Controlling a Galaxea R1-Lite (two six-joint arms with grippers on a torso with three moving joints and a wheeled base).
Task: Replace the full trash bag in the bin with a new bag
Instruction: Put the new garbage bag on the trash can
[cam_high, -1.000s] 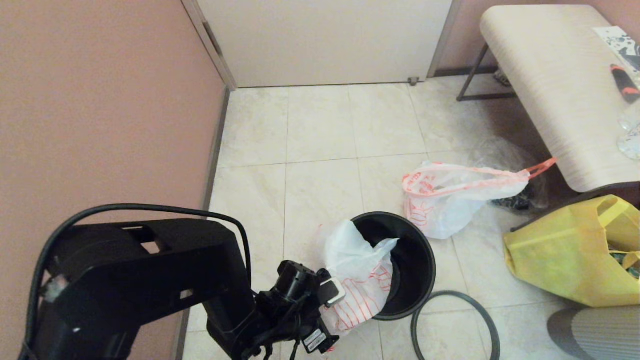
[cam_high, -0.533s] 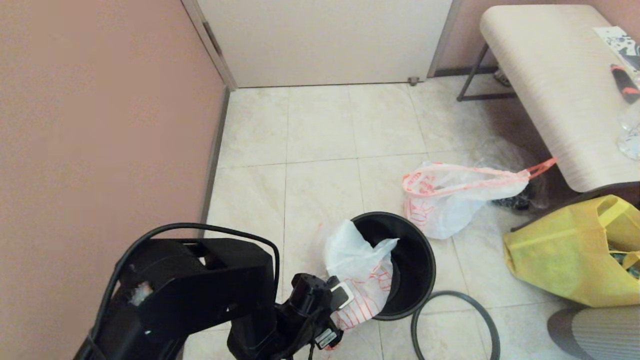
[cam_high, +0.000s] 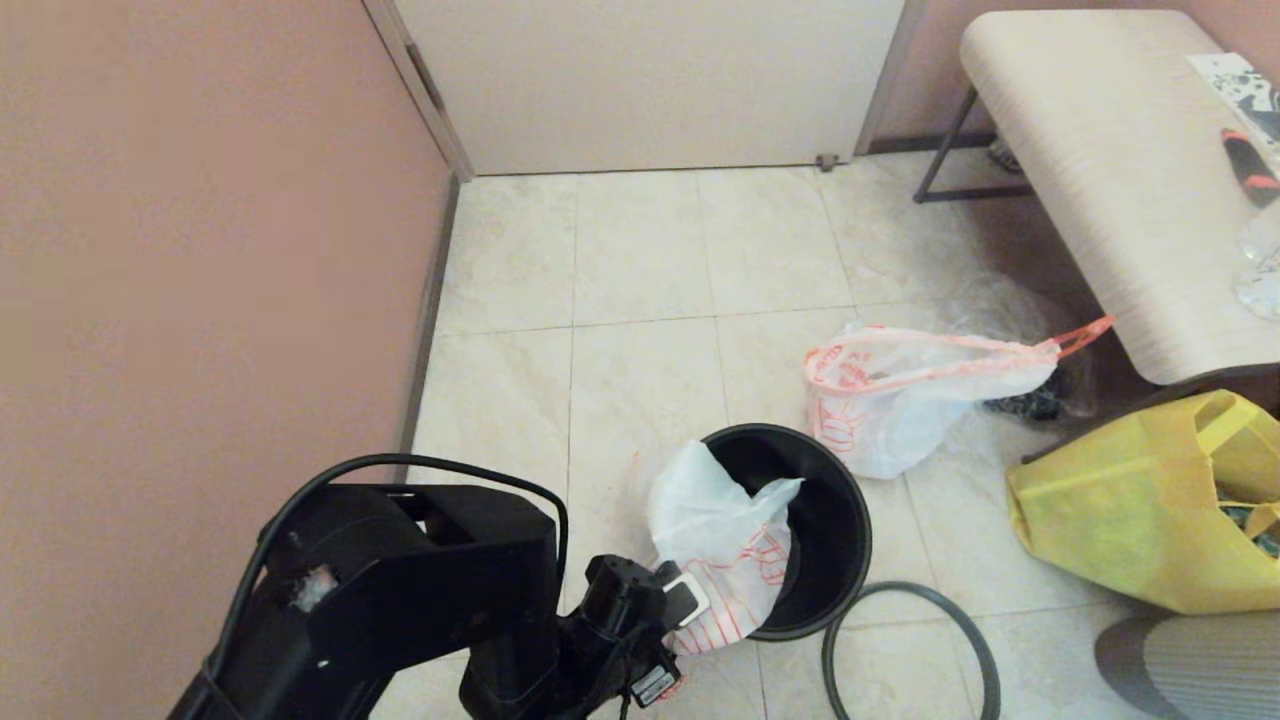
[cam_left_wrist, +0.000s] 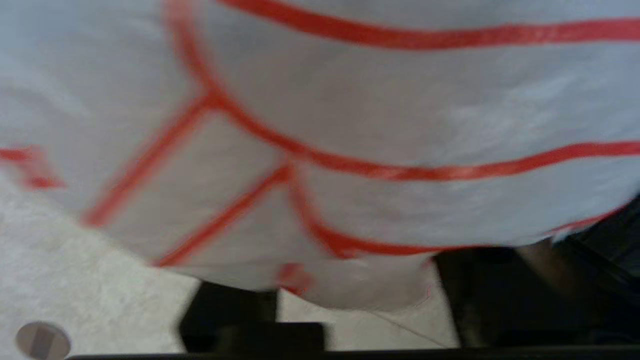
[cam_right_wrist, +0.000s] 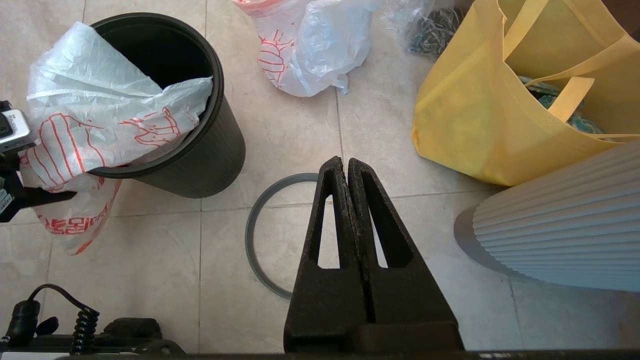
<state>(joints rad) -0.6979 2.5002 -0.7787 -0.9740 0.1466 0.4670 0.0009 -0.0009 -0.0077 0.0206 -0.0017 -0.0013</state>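
The black bin (cam_high: 835, 545) stands on the tiled floor, and the new bag (cam_high: 715, 530), white with orange-red drawing, is draped over its left rim and down its outside. The grey rim ring (cam_high: 955, 610) lies flat on the floor beside the bin. My left gripper (cam_left_wrist: 357, 300) is low at the bag's hanging part. Its black fingers (cam_left_wrist: 227, 312) stand apart with the bag's lower edge sagging between them and floor showing below. The full bag (cam_high: 900, 400) lies behind the bin. My right gripper (cam_right_wrist: 346, 162) hangs shut and empty over the ring (cam_right_wrist: 255, 235).
A pink wall (cam_high: 200, 250) runs close along the left. A yellow bag (cam_high: 1120, 500) sits to the right in front of a pale table (cam_high: 1100, 150). A grey ribbed object (cam_high: 1190, 660) fills the near right corner. A door (cam_high: 650, 80) closes the far end.
My left arm has swung right and lower, bringing its gripper in against the hanging part of the new bag. The bag's top flap shifted slightly.
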